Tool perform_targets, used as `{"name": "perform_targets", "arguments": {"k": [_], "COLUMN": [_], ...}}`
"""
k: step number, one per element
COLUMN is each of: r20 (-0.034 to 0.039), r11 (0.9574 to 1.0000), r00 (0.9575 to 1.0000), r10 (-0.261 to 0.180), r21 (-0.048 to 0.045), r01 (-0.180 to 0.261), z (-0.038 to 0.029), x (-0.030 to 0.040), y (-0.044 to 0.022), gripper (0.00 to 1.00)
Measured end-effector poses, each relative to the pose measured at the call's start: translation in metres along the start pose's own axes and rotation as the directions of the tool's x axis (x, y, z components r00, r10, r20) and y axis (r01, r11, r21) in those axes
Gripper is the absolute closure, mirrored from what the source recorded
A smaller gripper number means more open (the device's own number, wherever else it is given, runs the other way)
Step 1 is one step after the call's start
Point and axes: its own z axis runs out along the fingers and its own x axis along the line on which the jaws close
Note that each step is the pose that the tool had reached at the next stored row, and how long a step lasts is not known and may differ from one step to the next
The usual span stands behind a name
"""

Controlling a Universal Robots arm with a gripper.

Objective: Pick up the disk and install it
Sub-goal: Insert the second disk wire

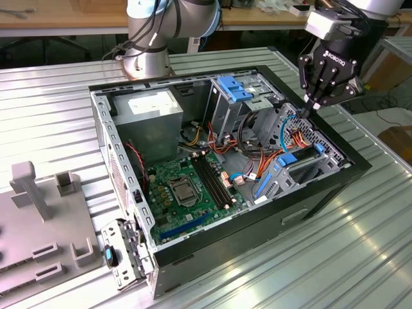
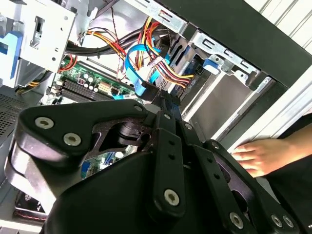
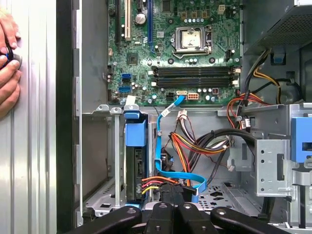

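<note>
While the end effector hovered just above the drive bay, its fingers were closed. Beyond it, the disk sat edge-up in the bay beside the motherboard. It looked stiff, fairly heavy and shock-sensitive, best gripped by its blue carrier frame.

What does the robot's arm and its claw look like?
The arm is made of chunky silver-grey tubes with light blue caps on its joints and a round base. The gripper is black, with a white block above it and white lettering on its body. Its fingers are black jointed bars dotted with shiny round pins.
</note>
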Motion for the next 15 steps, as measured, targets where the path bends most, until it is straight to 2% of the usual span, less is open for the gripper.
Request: {"name": "perform_targets", "arguments": {"k": [3, 5, 7, 11, 13, 15], "r20": [0.0000, 0.0000, -0.0006, -0.0006, -0.0005, -0.0007], "r11": [1.0000, 1.0000, 1.0000, 1.0000, 1.0000, 1.0000], "r00": [1.0000, 1.0000, 1.0000, 1.0000, 1.0000, 1.0000], "r10": [0.000, 0.000, 0.000, 0.000, 0.000, 0.000], "r21": [0.0000, 0.0000, 0.0000, 0.0000, -0.0001, 0.0000], "r01": [0.000, 0.000, 0.000, 0.000, 0.000, 0.000], "z": [0.0000, -0.0001, -0.0029, -0.0053, -0.0060, -0.0066], "x": [-0.0001, -0.0001, 0.0001, -0.0031, -0.0108, -0.0155], "y": [0.0000, 0.0000, 0.0001, 0.0001, 0.0002, 0.0002], "gripper": [0.89, 0.76, 0.64, 0.64, 0.64, 0.64]}}
